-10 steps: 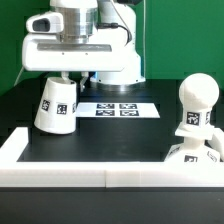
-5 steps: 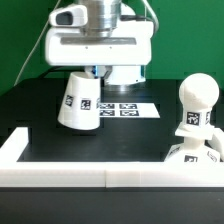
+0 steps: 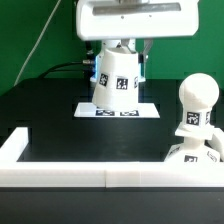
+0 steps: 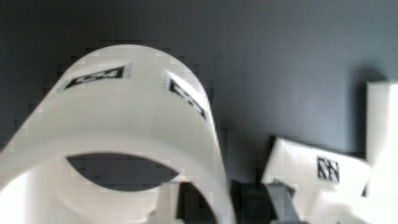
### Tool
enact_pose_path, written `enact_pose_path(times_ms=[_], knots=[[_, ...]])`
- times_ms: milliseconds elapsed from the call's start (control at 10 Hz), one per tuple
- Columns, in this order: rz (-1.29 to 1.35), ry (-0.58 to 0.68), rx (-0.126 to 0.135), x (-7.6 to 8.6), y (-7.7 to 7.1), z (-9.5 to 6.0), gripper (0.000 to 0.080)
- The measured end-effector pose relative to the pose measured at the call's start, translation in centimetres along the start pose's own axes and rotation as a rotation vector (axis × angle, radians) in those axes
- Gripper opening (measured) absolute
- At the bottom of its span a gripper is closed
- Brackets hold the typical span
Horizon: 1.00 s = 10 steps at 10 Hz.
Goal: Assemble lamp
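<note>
My gripper (image 3: 120, 49) is shut on the upper wall of the white tapered lamp shade (image 3: 117, 80) and holds it in the air above the marker board (image 3: 86, 111), slightly tilted. In the wrist view the shade (image 4: 134, 110) fills the left of the picture, with a dark finger (image 4: 270, 200) against its wall. The rounded bulb (image 3: 195, 100) stands on the lamp base (image 3: 190, 152) at the exterior view's right, apart from the shade. A white tagged part (image 4: 320, 165), seemingly the base, shows beyond the shade in the wrist view.
A low white wall (image 3: 100, 176) runs along the front and left of the black table. The robot pedestal (image 3: 140, 62) stands behind the shade. A green backdrop closes the rear.
The gripper has carried the shade from the exterior view's left toward the middle and higher, over the marker board. The bulb and base have not moved.
</note>
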<state>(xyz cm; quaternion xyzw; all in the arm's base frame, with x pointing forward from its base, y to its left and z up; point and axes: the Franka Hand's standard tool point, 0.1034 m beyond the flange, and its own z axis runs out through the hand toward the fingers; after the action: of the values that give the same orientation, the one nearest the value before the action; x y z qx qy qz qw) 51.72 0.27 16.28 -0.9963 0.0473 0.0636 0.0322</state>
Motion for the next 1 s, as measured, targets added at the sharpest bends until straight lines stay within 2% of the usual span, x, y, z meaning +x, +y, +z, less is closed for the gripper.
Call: enact_pose_path(times_ms=[100,500,600,700,900,1000], knots=[[0.004,-0.018,-0.001,0.0,0.3,-0.1,0.0044],[0.006,-0.023,0.002,-0.1,0.0,0.0,0.0044],[0.013,-0.032,0.020,-0.2,-1.1,-0.6,0.0044],[0.029,-0.032,0.036,0.4,-2.6,-1.9,0.0044],[0.072,-0.031,0.046,1.7,-5.6,-4.9,0.0044],[0.088,-0.029,0.049,2.5,-6.6,-6.4,0.0044]])
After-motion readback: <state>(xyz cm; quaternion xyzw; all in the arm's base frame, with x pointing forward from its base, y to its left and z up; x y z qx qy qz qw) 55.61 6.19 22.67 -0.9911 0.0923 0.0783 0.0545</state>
